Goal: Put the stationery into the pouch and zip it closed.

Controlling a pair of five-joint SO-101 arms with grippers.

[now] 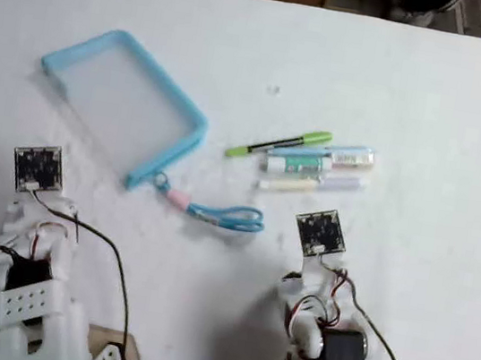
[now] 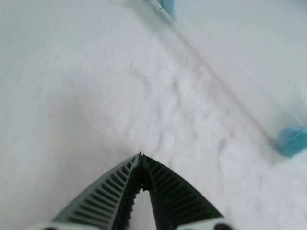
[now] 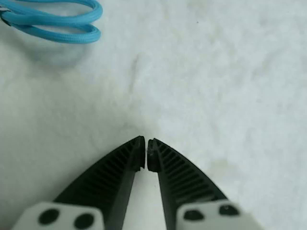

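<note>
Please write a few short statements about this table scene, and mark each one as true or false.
1. The translucent pouch with the light blue edge lies flat on the white table. True.
2. The green pen is inside the pouch. False: it lies on the table beside the pouch, next to the other pens.
3. The left gripper is shut and holds nothing. True.
4. The right gripper grips the blue cord loop. False: it is shut and empty, apart from the loop.
</note>
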